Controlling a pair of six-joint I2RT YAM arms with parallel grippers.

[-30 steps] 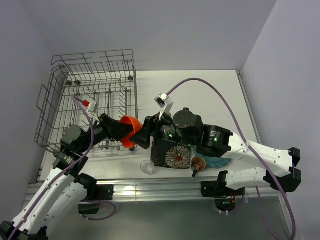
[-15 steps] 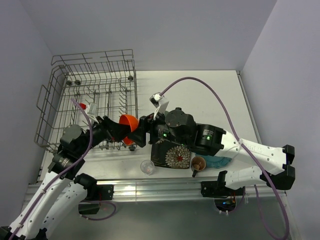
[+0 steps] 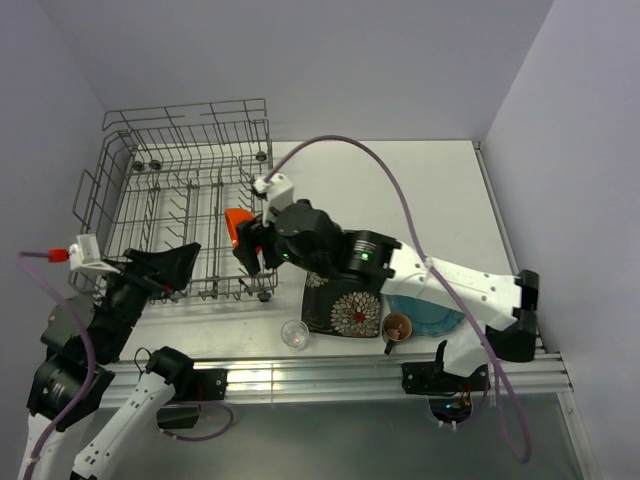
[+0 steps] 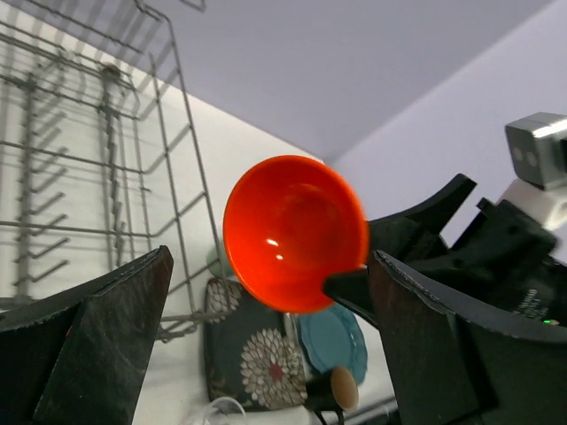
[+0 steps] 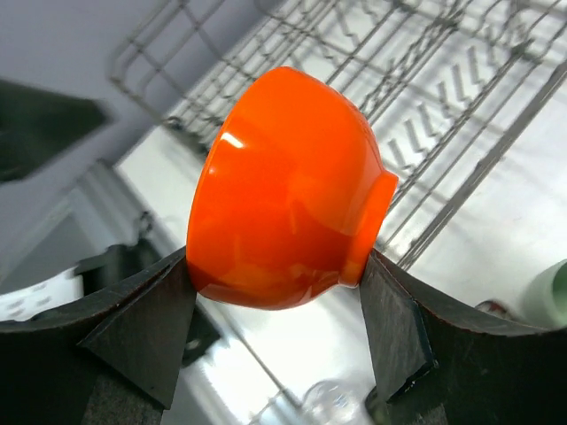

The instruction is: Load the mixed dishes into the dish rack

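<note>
Currently the right jaws are closed on the orange bowl (image 3: 237, 226), one finger at its rim and the other at its foot. They hold the bowl tipped on its side in the air over the right portion of the dish rack (image 3: 118, 190). The left jaws are spread wide and grip nothing. They sit at the near edge of the rack, facing the bowl's interior. The black flowered plate (image 3: 350, 310), teal plate (image 3: 432, 318), small clear glass (image 3: 294, 334) and dark mug (image 3: 397, 327) rest on the tabletop (image 3: 420, 190), beside the rack's near right corner.
</note>
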